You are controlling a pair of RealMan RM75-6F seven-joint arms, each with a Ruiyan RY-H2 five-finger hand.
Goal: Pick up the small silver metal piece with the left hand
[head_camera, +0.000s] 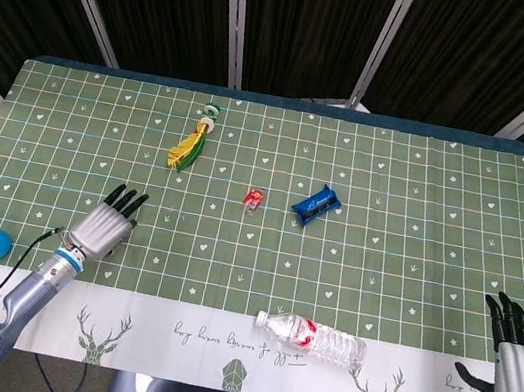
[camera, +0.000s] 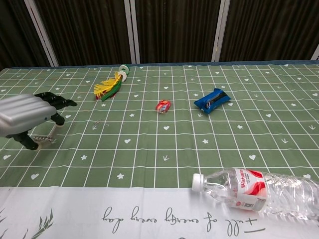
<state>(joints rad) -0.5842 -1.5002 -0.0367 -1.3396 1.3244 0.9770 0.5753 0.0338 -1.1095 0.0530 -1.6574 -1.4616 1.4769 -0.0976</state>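
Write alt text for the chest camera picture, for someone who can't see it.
The robot's left hand is down low at the left edge of a green checked tablecloth, with a small silver metal piece between its fingertips. Farther back lie a yellow feather toy, a red wrapped candy and a blue pouch; a plastic bottle lies nearest.

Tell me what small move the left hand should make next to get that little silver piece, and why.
Probably close the left hand a little more, then lift it. The small silver metal piece is already between the fingertips.
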